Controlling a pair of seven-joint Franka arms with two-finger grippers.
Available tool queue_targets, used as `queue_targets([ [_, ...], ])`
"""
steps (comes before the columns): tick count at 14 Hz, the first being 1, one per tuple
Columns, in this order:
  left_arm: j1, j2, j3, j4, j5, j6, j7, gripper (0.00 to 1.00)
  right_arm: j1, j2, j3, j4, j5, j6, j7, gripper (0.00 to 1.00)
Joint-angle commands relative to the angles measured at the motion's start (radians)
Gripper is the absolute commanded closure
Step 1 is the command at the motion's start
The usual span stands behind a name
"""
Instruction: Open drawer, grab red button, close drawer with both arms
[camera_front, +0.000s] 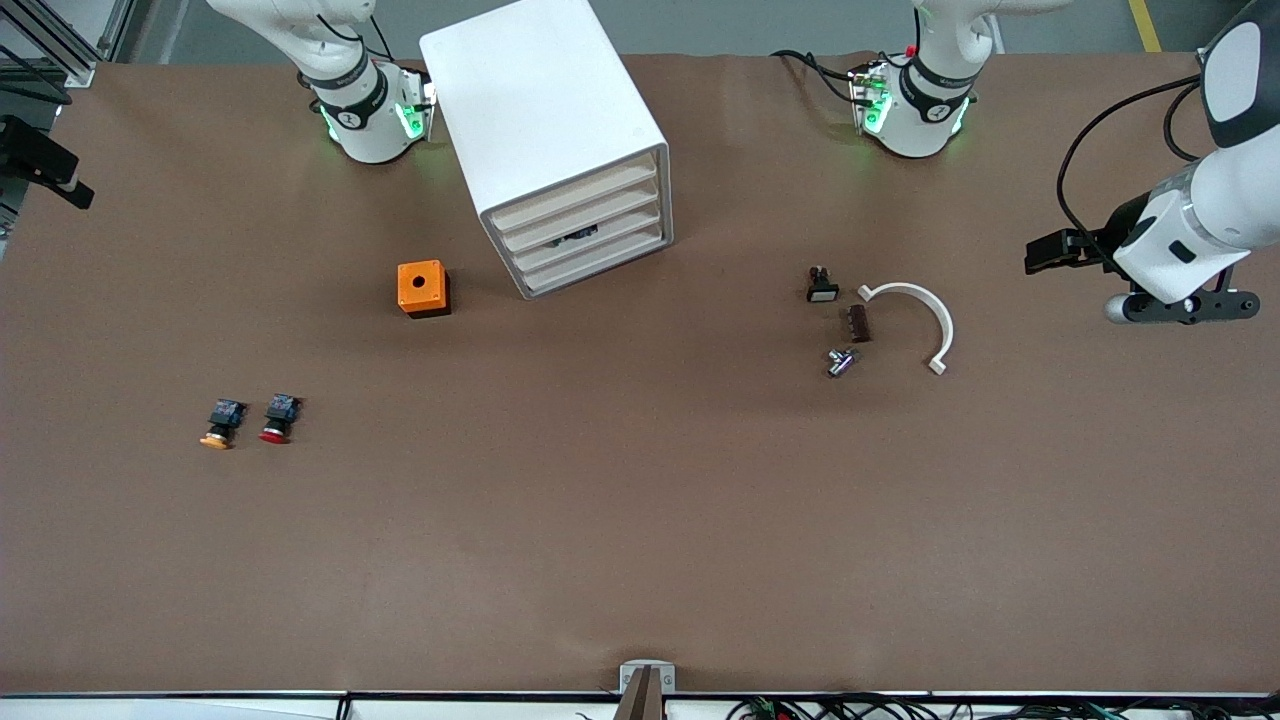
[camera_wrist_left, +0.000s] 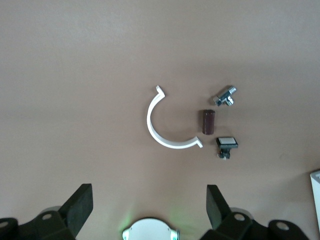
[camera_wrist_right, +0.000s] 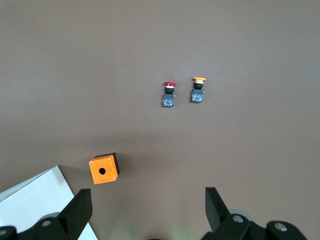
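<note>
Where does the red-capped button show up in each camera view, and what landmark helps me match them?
Front view: the red-capped button lies on the table toward the right arm's end, beside the orange-capped button.
Left wrist view: not in it.
Right wrist view: it lies beside the orange-capped one.
Shared landmark: the orange box with a hole, seen in the front and right wrist views.

Open table round button (camera_front: 277, 419); orange-cap twin (camera_front: 221, 423) beside.
</note>
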Motion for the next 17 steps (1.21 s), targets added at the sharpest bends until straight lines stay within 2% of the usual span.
queue_targets([
  [1, -0.011, -0.132, 0.016, -0.149, 0.002, 0.097, 0.019, 0.0, -0.007, -0.013, 0.013, -0.009, 0.014, -0.004, 0.055, 0.0],
  [3, -0.01, -0.135, 0.007, -0.132, 0.009, 0.101, 0.018, 0.0, -0.006, -0.013, 0.015, -0.009, 0.011, -0.003, 0.046, 0.0],
  [6, -0.008, -0.132, -0.007, -0.037, 0.012, 0.089, 0.006, 0.0, -0.003, -0.015, 0.015, -0.009, 0.0, -0.003, 0.017, 0.0],
  [10, -0.01, -0.127, -0.009, 0.038, 0.012, -0.001, -0.001, 0.0, -0.003, -0.015, 0.015, -0.009, 0.0, -0.007, 0.018, 0.0],
  [13, -0.011, -0.102, -0.01, 0.135, 0.002, -0.047, 0.001, 0.0, -0.003, -0.015, 0.015, -0.009, 0.0, -0.019, 0.03, 0.0],
  [17, -0.013, -0.068, -0.009, 0.167, 0.005, -0.052, -0.001, 0.0, -0.001, -0.015, 0.018, -0.009, 0.0, -0.021, 0.029, 0.0],
])
